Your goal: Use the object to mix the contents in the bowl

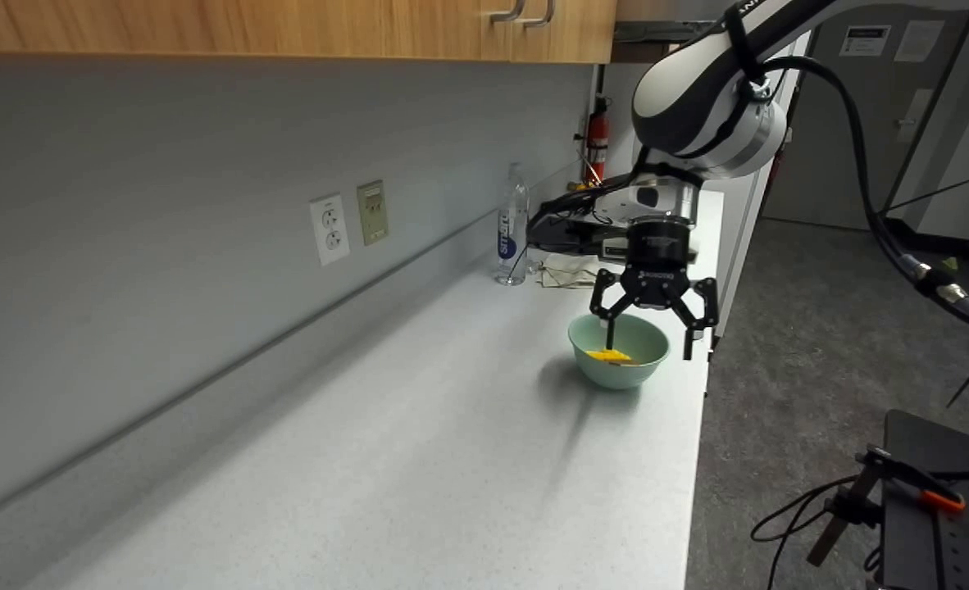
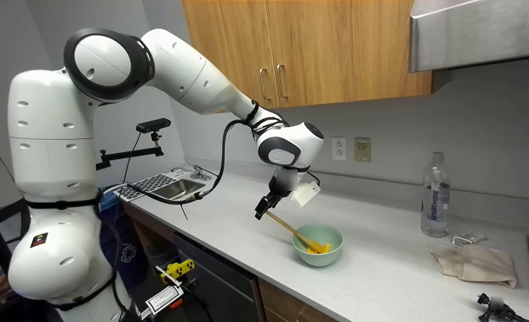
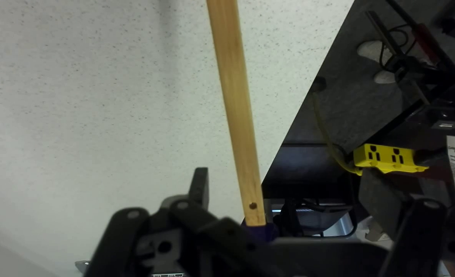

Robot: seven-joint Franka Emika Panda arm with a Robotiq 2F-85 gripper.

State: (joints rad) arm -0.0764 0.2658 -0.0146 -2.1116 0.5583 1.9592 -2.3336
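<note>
The pale mint-green bowl (image 1: 616, 378) (image 2: 320, 260) rests on the counter in both exterior views. Its contents, a small yellow mass (image 1: 610, 356) (image 2: 326, 247), lie at the bottom. A flat wooden utensil (image 2: 291, 229) leans in the bowl, its lower end at the yellow mass and its handle slanting up toward my gripper (image 2: 261, 213). In the wrist view the handle (image 3: 235, 104) ends, near a small hole, in the space between my widely parted fingers (image 3: 200, 186), with gaps visible on both sides. My gripper (image 1: 648, 353) stands open off to the side of the bowl, by the handle's upper end. The bowl is out of the wrist view.
A clear water bottle (image 2: 435, 199) stands by the back wall, a folded beige cloth (image 2: 475, 264) in front of it. A small black item (image 2: 499, 308) lies near the dark cooktop edge. The counter's (image 1: 370, 459) front edge runs close beside the bowl. Wooden cabinets (image 2: 336, 49) hang above.
</note>
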